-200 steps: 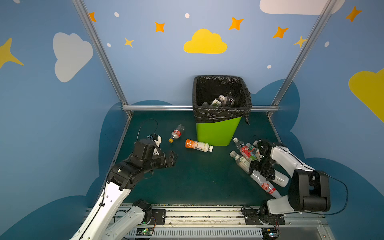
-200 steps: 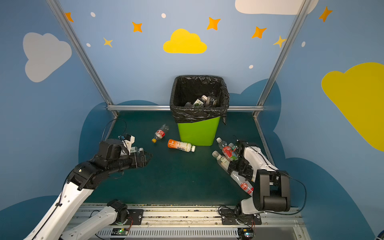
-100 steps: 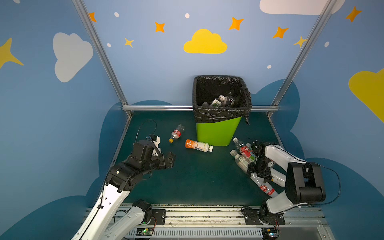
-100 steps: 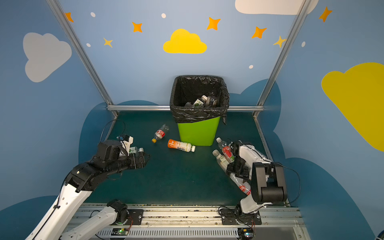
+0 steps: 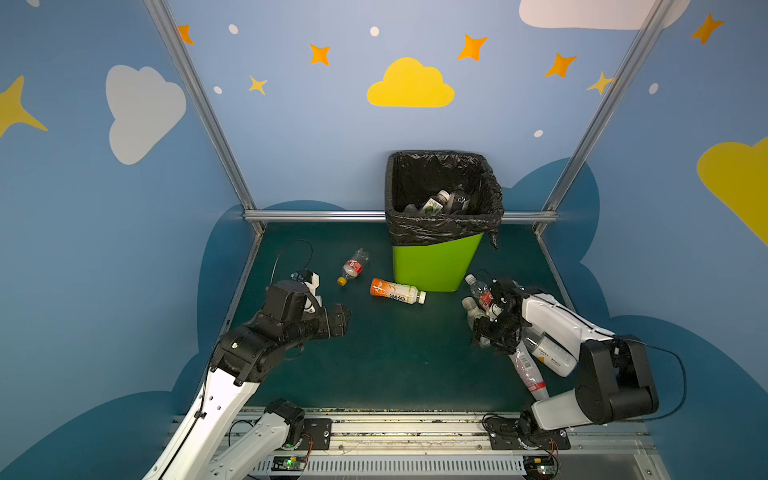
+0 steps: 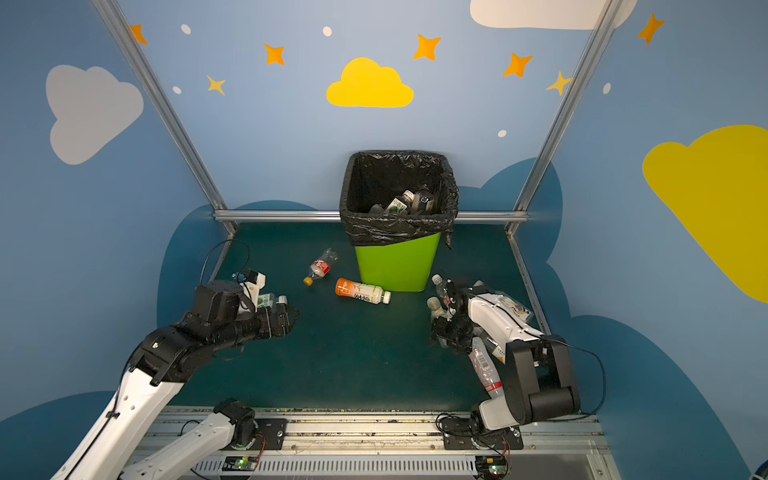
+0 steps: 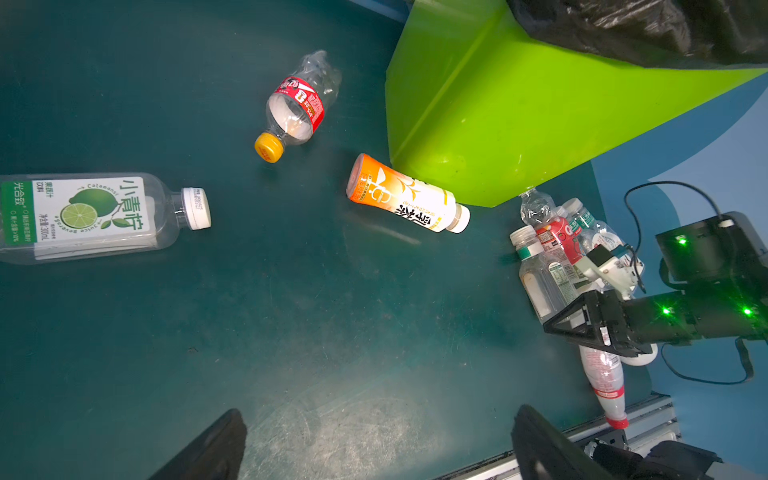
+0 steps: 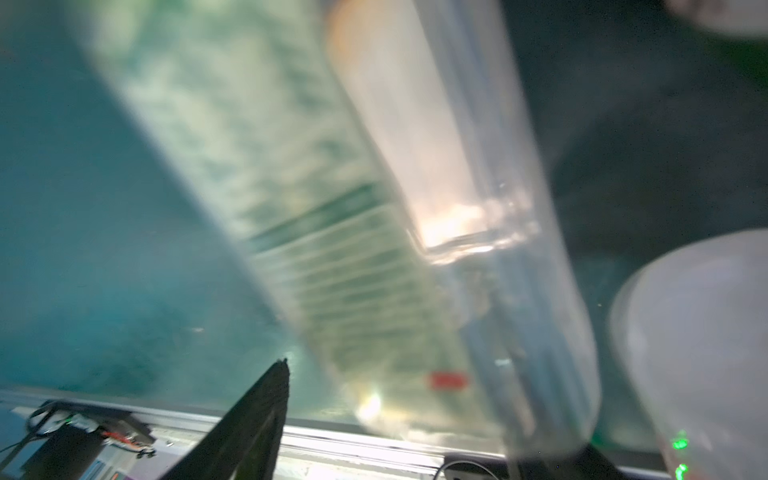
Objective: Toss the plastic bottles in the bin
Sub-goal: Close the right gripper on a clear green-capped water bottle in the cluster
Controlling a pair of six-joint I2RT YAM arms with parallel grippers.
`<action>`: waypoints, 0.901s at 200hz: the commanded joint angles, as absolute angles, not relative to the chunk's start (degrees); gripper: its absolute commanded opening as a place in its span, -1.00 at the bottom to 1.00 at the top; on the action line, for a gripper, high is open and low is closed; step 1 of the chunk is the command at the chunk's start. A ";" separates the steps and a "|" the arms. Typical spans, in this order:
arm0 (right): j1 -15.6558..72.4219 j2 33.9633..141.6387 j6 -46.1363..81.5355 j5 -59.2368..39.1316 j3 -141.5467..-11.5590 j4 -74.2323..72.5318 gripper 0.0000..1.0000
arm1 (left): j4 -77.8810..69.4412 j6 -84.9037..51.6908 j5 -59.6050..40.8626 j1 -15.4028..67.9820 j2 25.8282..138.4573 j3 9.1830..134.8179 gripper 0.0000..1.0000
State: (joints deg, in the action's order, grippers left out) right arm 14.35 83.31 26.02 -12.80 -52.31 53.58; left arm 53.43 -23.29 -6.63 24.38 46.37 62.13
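Clear green-labelled bottle [image 7: 540, 291] straddled with right gripper [image 5: 484, 334] at near right, grip impossible to tell; left gripper [image 5: 343, 318] spread wide, empty.

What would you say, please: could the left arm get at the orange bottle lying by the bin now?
Probably yes: the left claw is open and empty, and the orange bottle lies flat on the mat ahead of it with nothing between them, though the bin sits close behind it.
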 commanded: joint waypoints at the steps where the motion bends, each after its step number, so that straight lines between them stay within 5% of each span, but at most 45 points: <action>1: 14.57 79.87 25.85 -15.42 -55.20 53.33 0.55 | 53.79 -24.21 -5.38 24.12 45.23 63.04 1.00; 88: 14.84 83.20 20.42 -0.14 -61.81 54.90 0.58 | 52.89 -26.70 -4.39 24.13 43.51 60.48 1.00; 180: 18.04 95.31 19.10 4.12 -63.61 49.94 0.46 | 54.48 -28.77 -2.64 24.25 41.75 59.59 1.00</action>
State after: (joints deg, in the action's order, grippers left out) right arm 17.08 93.21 19.25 1.08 -61.76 51.37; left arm 53.21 -27.94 -3.99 24.38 42.30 59.96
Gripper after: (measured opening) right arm 0.759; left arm 0.998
